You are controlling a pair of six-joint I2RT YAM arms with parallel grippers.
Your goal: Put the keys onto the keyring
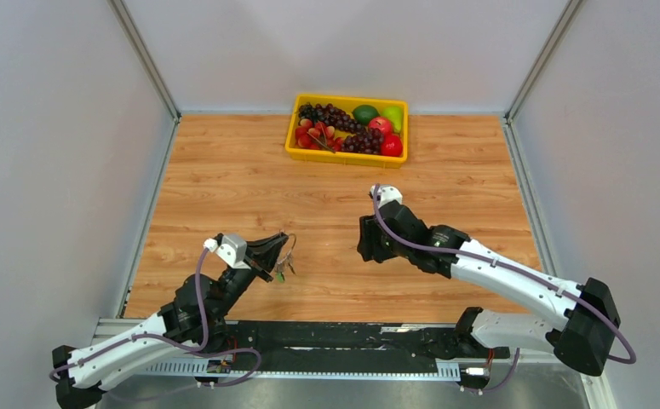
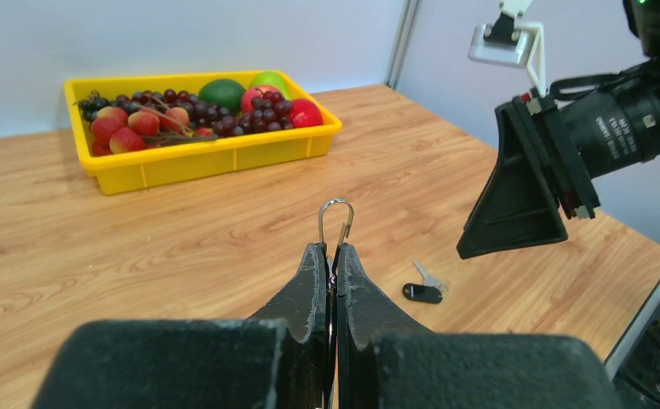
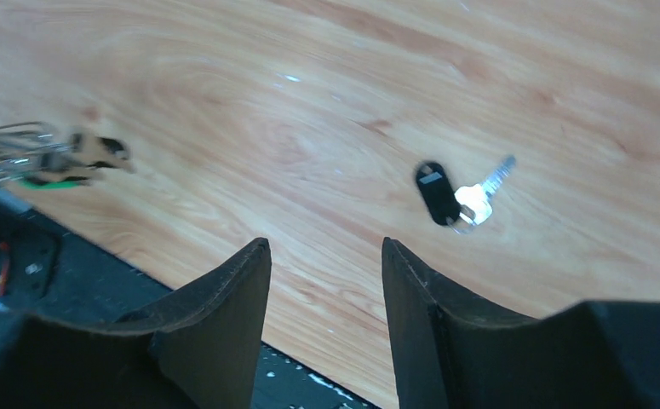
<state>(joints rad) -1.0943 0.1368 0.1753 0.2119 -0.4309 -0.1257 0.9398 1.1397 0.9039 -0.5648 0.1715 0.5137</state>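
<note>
A: Status?
B: The ring [image 2: 335,220] is clamped upright by the closed left gripper [image 2: 329,249]. A green key [image 1: 281,273] looks already hung under it.
A: And the black key [image 3: 445,200]?
B: Loose on the table [image 3: 224,85], near the ring, on its right. The right gripper [image 3: 326,247] is held open and empty, right of the ring too.
A: Next?
B: Pickup, likely. The head should be pinched, with the hole left free for threading.

Smooth wood-grain table [image 2: 181,239]. Glossy yellow plastic tray [image 2: 215,158]. The keyring [image 2: 335,217] is bright metal wire; at its four o'clock, a key [image 3: 467,203] with black plastic head, shiny metal blade. The fingers [image 2: 309,290] of the left gripper [image 2: 335,249] are matt black, grainy.
</note>
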